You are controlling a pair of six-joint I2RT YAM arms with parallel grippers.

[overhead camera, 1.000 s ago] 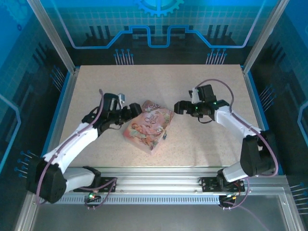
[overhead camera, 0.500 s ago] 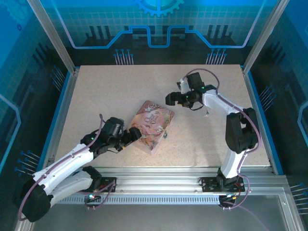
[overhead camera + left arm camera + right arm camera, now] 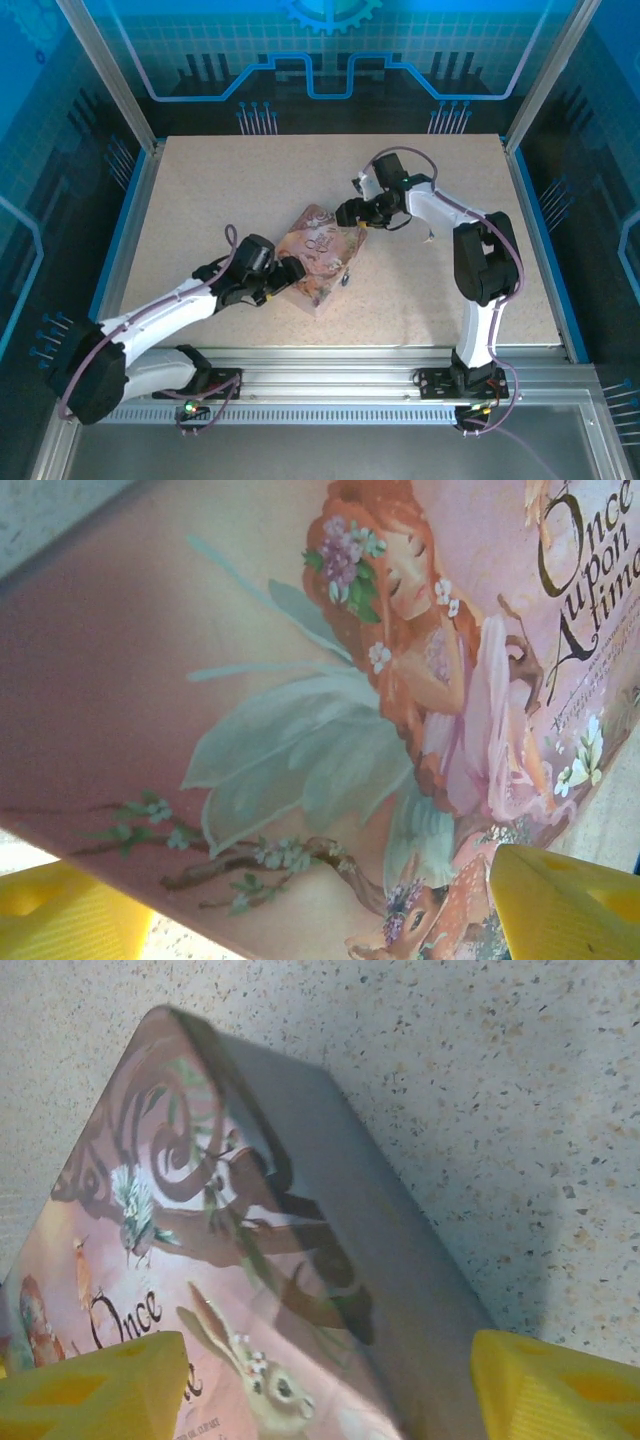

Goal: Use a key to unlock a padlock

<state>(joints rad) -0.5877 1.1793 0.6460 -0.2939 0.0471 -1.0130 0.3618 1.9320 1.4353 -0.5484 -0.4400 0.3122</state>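
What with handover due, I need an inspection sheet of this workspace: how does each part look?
Surface: speckled beige table.
Job's things: likely padlock, a small dark piece at the right edge of the pink box; too small to confirm.
Also for the job: pink box, picture lid, mid-table.
Grippers: left gripper at the box's near corner, right gripper at its far corner; jaws open on both.
Cables: purple cables looped along both arms.
Surroundings: metal frame, blue panels.
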